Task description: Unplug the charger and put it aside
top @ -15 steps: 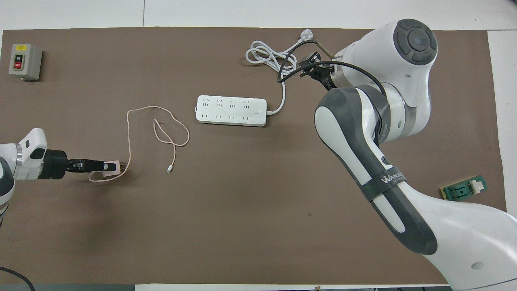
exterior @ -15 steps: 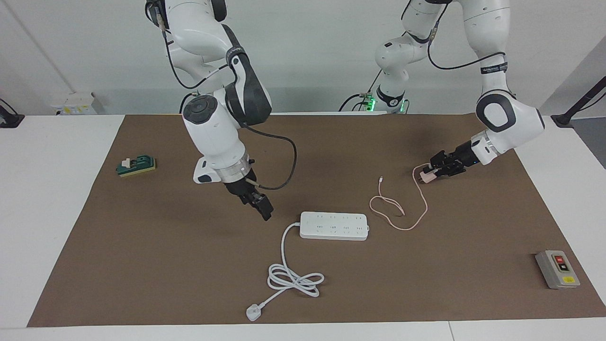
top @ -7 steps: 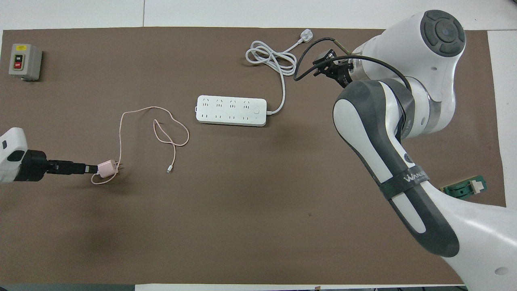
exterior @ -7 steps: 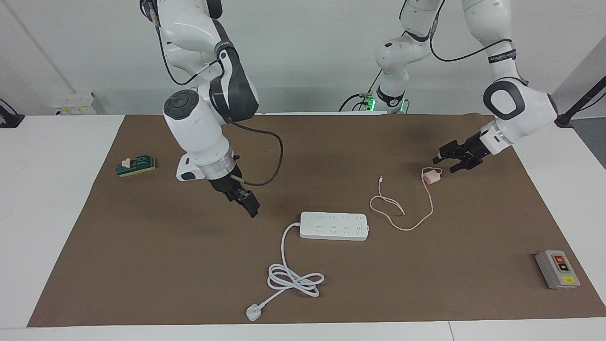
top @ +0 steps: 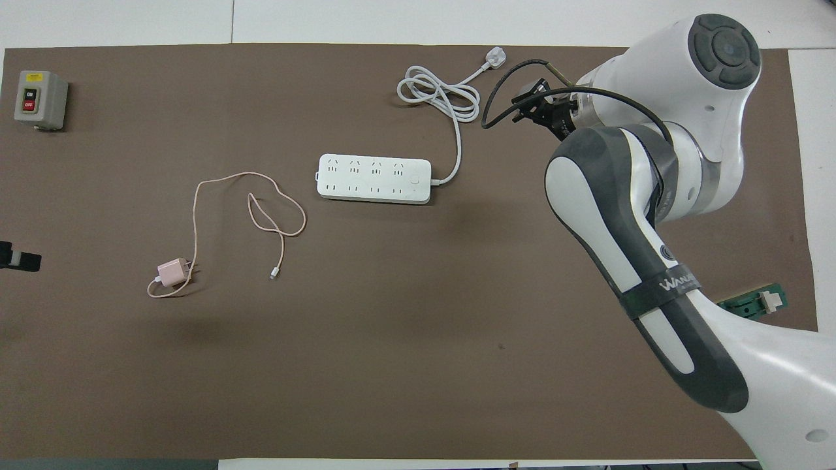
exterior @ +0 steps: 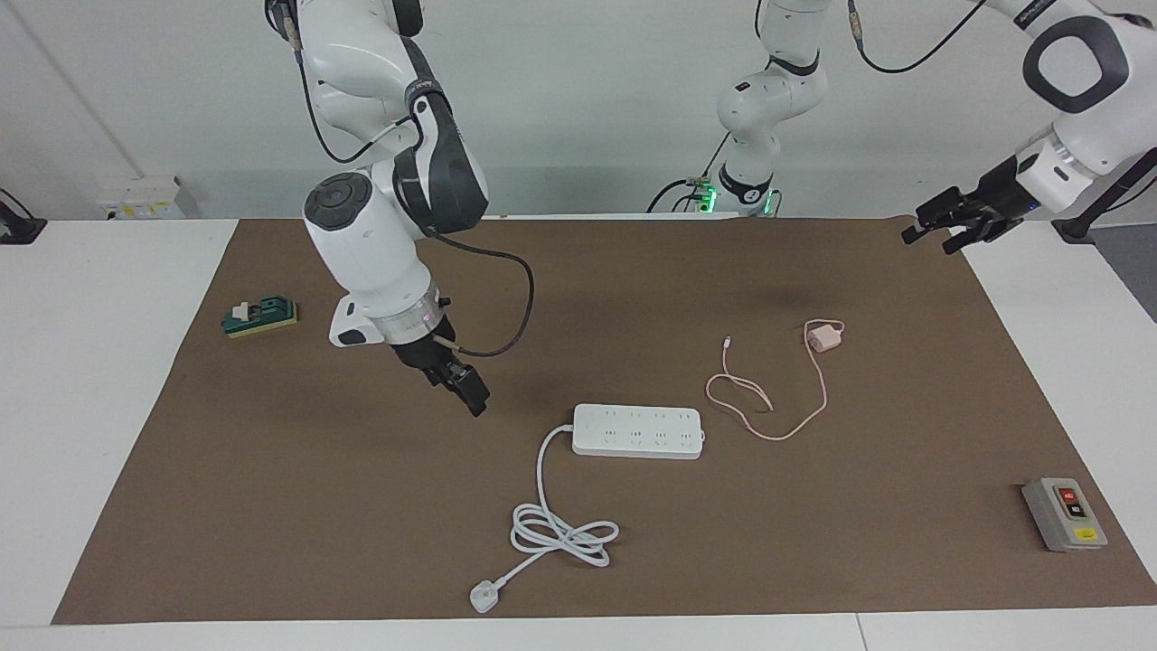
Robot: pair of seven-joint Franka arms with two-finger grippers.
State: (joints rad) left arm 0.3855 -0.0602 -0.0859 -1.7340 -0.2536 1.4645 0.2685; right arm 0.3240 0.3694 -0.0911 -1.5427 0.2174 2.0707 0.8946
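Charger (exterior: pixel 823 338) flat on mat, well apart from raised left gripper (exterior: pixel 931 234), fingers spread, empty. Prongs point toward power strip end.

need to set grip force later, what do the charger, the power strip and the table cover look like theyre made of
Charger: probably smooth hard plastic, pale pink, crisp edges; its thin cable curls loosely, so likely flexible rubbery sheathing.
Power strip: looks like matte white moulded plastic with rounded corners.
Table cover: flat brown sheet without shine, maybe paper or felt; cannot tell which.
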